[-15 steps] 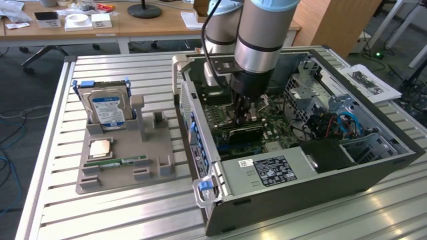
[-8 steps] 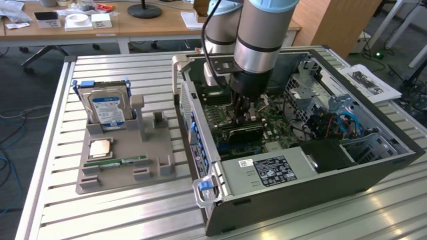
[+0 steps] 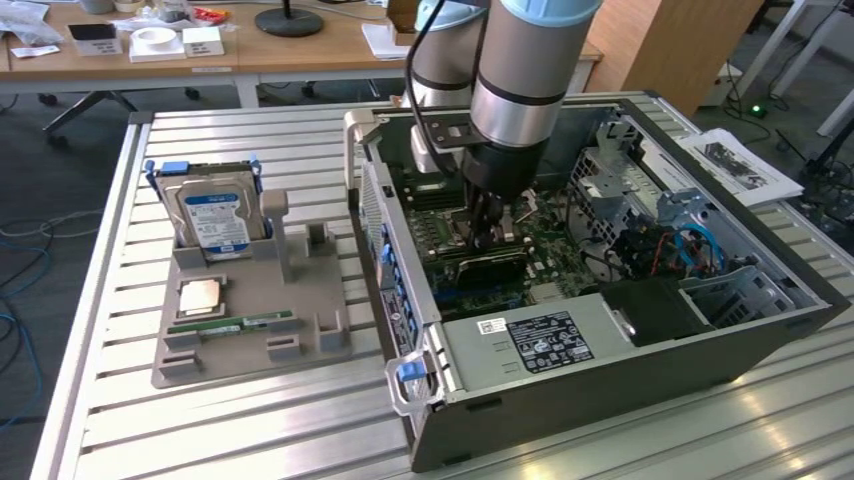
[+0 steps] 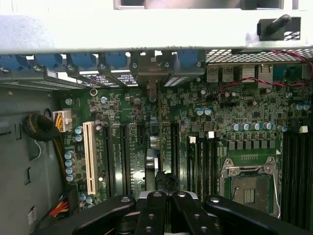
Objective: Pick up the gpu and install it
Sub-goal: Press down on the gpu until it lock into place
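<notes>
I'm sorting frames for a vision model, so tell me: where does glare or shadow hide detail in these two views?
Exterior view: the slatted metal table shines with soft glare, and the arm shades the motherboard inside the computer case. Wrist view: the case's top edge is blown out white, the fingers are dark and soft up close, and the board is evenly lit.

Wooden desks (image 3: 267, 50) behind a slatted metal table (image 3: 240, 420)
</notes>
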`<action>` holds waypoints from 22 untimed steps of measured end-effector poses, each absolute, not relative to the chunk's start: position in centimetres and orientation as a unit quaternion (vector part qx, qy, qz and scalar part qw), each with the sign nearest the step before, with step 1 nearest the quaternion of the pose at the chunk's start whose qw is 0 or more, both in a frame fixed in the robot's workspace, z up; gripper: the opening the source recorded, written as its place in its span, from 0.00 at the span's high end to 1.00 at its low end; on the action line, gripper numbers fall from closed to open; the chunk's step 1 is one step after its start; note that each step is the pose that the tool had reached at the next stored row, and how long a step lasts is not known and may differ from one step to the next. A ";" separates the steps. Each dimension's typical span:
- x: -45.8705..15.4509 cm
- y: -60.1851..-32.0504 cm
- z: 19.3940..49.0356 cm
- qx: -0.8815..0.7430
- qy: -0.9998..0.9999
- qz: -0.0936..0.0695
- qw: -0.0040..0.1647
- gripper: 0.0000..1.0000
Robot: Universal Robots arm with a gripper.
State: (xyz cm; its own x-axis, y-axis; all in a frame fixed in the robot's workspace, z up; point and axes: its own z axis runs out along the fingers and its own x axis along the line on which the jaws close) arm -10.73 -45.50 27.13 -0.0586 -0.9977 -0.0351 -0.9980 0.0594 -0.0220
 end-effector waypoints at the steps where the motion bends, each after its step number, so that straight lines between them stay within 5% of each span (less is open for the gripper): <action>1: -10.7 -45.5 27.1 -0.686 0.727 0.004 0.020 0.89; 22: -10.7 -45.5 26.4 -0.686 0.727 0.004 0.020 0.89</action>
State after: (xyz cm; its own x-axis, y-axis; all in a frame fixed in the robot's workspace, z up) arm -10.72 -45.51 26.43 -0.0585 -0.9977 -0.0351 -0.9980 0.0593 -0.0220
